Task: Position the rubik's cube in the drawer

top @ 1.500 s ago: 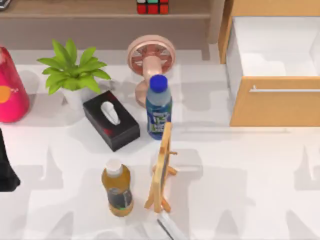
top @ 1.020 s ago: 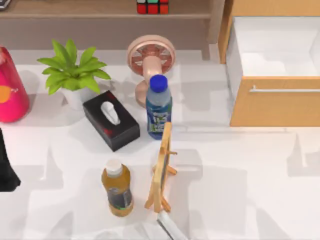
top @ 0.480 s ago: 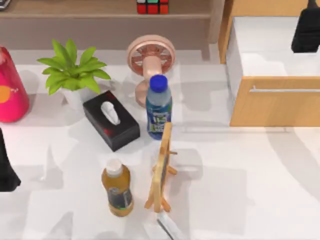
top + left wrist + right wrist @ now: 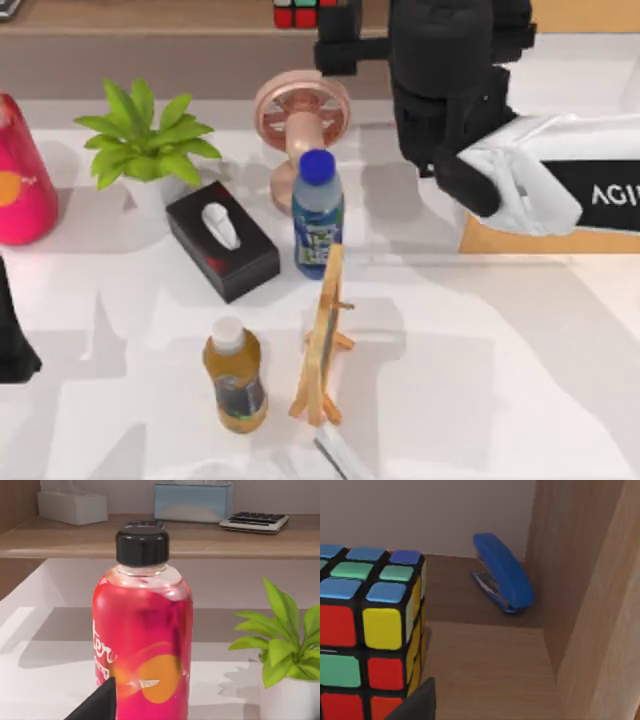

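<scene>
The rubik's cube [image 4: 305, 12] stands on the wooden shelf at the back of the table, cut off by the top view's upper edge. In the right wrist view the rubik's cube [image 4: 365, 630] is close ahead, with blue and green stickers on top and red and yellow ones on its sides. My right arm reaches across the drawer [image 4: 545, 240] and hides most of it; a strip of the light-wood front panel shows. My right gripper [image 4: 335, 55] points to the back, just right of the cube and apart from it, open and holding nothing. My left gripper [image 4: 12, 345] is parked at the left edge, open.
A pink fan [image 4: 300, 110], a blue-capped bottle [image 4: 318, 215], a black tissue box [image 4: 222, 242], a plant [image 4: 145, 140], a red bottle [image 4: 22, 175], a juice bottle [image 4: 235, 380] and a wooden stand [image 4: 325, 340] crowd the left half. A blue stapler [image 4: 502, 572] lies behind the cube beside the shelf's side wall.
My right arm has swung in from the top right corner, across the drawer, to the shelf beside the cube. Nothing on the table moved and the left arm stayed still.
</scene>
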Motion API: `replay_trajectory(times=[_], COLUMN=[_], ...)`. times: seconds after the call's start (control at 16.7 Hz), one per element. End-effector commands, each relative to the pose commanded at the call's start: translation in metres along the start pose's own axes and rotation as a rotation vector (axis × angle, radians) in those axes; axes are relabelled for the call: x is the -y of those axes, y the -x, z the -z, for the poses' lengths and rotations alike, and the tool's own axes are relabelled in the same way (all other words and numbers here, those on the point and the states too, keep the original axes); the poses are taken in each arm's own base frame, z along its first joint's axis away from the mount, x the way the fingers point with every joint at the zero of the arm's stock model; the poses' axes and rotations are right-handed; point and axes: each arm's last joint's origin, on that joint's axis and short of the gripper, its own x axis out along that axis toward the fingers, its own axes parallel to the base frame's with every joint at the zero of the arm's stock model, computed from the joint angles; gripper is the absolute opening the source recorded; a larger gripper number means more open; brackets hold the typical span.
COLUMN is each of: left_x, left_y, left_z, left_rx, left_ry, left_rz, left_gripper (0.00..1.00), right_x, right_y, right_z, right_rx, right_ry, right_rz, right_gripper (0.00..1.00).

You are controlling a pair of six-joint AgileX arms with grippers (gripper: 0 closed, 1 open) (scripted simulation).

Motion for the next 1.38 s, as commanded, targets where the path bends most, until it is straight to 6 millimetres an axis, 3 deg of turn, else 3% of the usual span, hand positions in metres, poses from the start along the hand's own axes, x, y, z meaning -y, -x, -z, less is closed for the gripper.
replay_trajectory(times=[0.24,0.42,0.78,0.96,1.38], left_x=[0.000,0.000,0.000,0.000,0.000], left_y=[0.000,0.000,0.000,0.000,0.000], left_z=[0.000,0.000,0.000,0.000,0.000], left_rx=[0.000,0.000,0.000,0.000,0.000], left_ry=[0.000,0.000,0.000,0.000,0.000], left_rz=[0.000,0.000,0.000,0.000,0.000], left_gripper=[1.00,1.00,1.00,1.00,1.00], right_x=[-0.066,-0.092,-0.096,-0.097,-0.097], right_y=[-0.018,-0.022,-0.024,-0.029,-0.072], right_z=[0.032,0.045,0.049,0.042,0.039], right_rx=[0.050,0.082,0.085,0.090,0.089], right_ry=[-0.035,-0.068,-0.073,-0.077,-0.076], right_rz=[0.004,0.009,0.014,0.011,0.011], right_gripper=[1.00,1.00,1.00,1.00,1.00])
